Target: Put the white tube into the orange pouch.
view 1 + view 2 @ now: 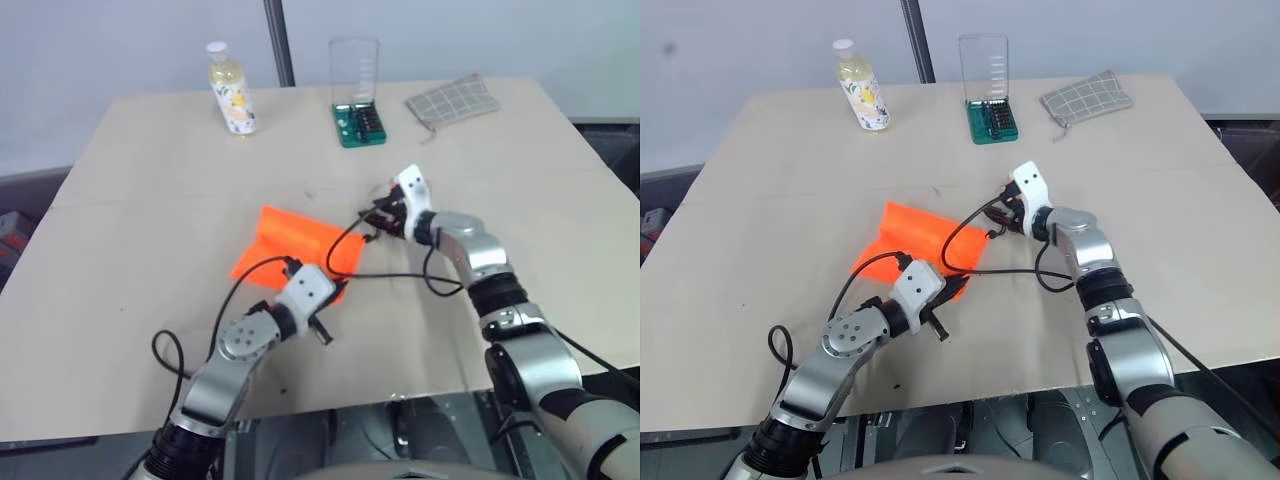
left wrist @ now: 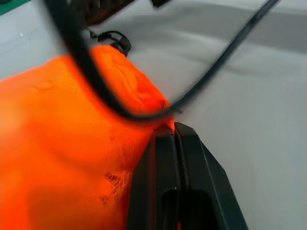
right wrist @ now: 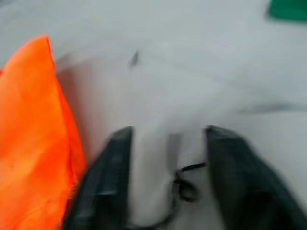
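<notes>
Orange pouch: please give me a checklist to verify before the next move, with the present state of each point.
1. Left claw shut on the edge of the orange pouch: ok.
2. Right claw open, nothing held: ok.
3. White tube inside the pouch: cannot tell.
4. Pouch mouth closed: cannot tell.
5. Black cable away from the pouch: not ok, it crosses over it.

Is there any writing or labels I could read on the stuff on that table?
No text can be read.
Bottle: its label carries a yellow printed pattern, too small to make out.
Green tool case: faint markings on its clear raised lid, too small to read.
Orange pouch and grey checked pouch: no writing visible.
</notes>
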### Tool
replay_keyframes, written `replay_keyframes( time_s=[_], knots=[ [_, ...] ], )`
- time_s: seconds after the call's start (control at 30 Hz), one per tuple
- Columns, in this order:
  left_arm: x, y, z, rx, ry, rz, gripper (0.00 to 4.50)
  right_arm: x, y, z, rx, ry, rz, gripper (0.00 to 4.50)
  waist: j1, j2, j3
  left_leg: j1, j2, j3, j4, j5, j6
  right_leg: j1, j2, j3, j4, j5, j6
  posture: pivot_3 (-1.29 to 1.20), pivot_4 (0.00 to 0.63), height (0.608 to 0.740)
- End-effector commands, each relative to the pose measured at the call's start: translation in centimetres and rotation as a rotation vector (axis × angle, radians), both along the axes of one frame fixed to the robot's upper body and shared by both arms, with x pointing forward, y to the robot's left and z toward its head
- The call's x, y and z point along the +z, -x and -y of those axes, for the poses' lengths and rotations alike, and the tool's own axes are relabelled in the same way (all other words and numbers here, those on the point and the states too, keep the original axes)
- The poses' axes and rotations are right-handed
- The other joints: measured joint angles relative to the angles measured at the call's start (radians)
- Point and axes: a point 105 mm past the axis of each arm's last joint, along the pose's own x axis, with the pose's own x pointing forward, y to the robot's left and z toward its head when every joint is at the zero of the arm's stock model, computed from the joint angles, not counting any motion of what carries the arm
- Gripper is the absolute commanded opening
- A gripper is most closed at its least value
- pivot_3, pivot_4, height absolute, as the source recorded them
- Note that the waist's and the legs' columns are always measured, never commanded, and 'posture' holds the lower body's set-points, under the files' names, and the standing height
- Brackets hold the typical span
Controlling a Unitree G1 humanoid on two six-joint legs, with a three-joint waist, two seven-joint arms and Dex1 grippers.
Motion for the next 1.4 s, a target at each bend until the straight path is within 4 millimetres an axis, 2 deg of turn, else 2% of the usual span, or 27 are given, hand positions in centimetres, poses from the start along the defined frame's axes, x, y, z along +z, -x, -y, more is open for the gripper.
replay_keyframes(
  time_s=[0.03,0.17,0.27,0.47,0.67,0.9,1.03,1.17,1.2,1.23,1.33,1.37,1.4],
  knots=[
    [0.6,0.0,0.2,-0.023,-0.003,0.034,0.0,1.0,0.3,1.1,-0.026,-0.073,0.018,3.19,-0.001,0.0,0.0,0.0,0.0,0.0,0.0,0.0,0.0,0.0,0.0,0.0,0.0,0.0,0.0,0.0,0.15,0.74],
    [0.6,-0.1,0.2,-0.028,-0.003,0.034,0.0,-0.4,0.9,1.3,-0.039,-0.089,-0.028,3.19,-0.001,0.0,0.0,0.0,0.0,0.0,0.0,0.0,0.0,0.0,0.0,0.0,0.0,0.0,0.0,0.0,0.15,0.74],
    [0.5,-0.1,0.4,-0.033,-0.003,0.034,0.0,-1.6,1.2,0.6,-0.031,-0.072,-0.039,3.19,-0.002,0.0,0.0,0.0,0.0,0.001,0.0,0.0,0.0,0.0,0.0,0.0,0.0,0.0,0.0,0.0,0.15,0.74],
    [0.5,-0.2,0.5,-0.035,-0.004,0.038,0.0,-2.5,0.7,-0.8,-0.049,-0.066,-0.045,3.19,-0.004,0.0,0.0,0.0,0.0,0.001,0.0,0.0,0.0,0.0,0.0,0.001,0.0,0.0,0.0,0.0,0.15,0.74],
    [0.5,-0.1,0.4,-0.019,-0.005,0.043,0.0,-5.2,0.1,-0.6,-0.074,0.066,-0.09,3.19,-0.006,0.0,0.0,0.001,0.0,0.001,0.0,0.0,0.0,0.001,0.0,0.001,0.0,0.0,0.0,0.0,0.15,0.74],
    [0.4,0.0,0.0,0.001,-0.004,0.042,0.0,-7.0,0.8,-0.2,-0.057,0.104,-0.147,0.04,-0.006,0.0,-0.003,0.002,0.0,0.001,0.0,0.0,0.0,0.001,0.0,0.001,0.0,0.0,0.0,0.0,0.15,0.74],
    [0.4,0.0,0.0,0.01,0.003,0.037,0.0,-6.7,0.7,-0.1,-0.061,0.1,-0.129,0.04,-0.006,0.0,-0.004,0.002,0.0,0.001,0.0,0.0,0.0,0.001,0.0,0.001,0.0,0.0,0.0,0.0,0.15,0.74],
    [0.6,0.1,0.0,0.004,0.042,0.022,0.0,-5.2,0.3,-0.3,-0.065,0.072,-0.06,0.04,-0.006,0.0,-0.004,0.002,0.0,0.001,0.0,0.0,0.0,0.001,0.0,0.001,0.0,0.0,0.0,0.0,0.15,0.74],
    [0.8,0.0,-0.1,0.014,0.056,0.023,0.56,-4.4,0.2,-0.5,-0.059,0.039,-0.035,0.0,-0.006,0.0,-0.004,0.002,0.0,0.001,0.0,0.0,0.0,0.001,0.0,0.001,0.0,0.0,0.0,0.0,0.15,0.74],
    [0.9,-0.1,-0.2,0.021,0.065,0.026,0.76,-3.4,0.1,-0.7,-0.056,-0.007,-0.015,0.0,-0.006,0.0,-0.004,0.002,0.001,0.001,0.0,0.0,0.0,0.001,0.0,0.001,0.0,0.0,0.0,0.0,0.15,0.74],
    [1.3,-0.2,-0.7,0.038,0.069,0.046,2.25,0.1,0.3,-1.3,-0.029,-0.165,0.049,0.0,-0.006,0.001,-0.003,0.001,0.001,0.0,0.0,0.0,0.0,0.001,0.0,0.001,0.0,0.0,0.0,0.0,0.15,0.74],
    [1.4,-0.2,-0.8,0.042,0.078,0.048,2.66,0.9,0.4,-1.3,-0.026,-0.202,0.06,0.0,-0.007,0.001,-0.003,0.001,0.001,0.001,0.0,0.0,0.0,0.0,0.0,0.001,0.0,0.0,0.0,0.0,0.15,0.74],
    [1.6,0.0,-0.9,0.037,0.089,0.052,2.87,1.6,0.4,-1.2,-0.025,-0.233,0.07,0.0,-0.006,0.001,-0.003,0.0,0.001,0.001,0.0,0.0,0.0,0.0,0.0,0.001,0.0,0.0,0.0,0.0,0.15,0.74]
  ],
)
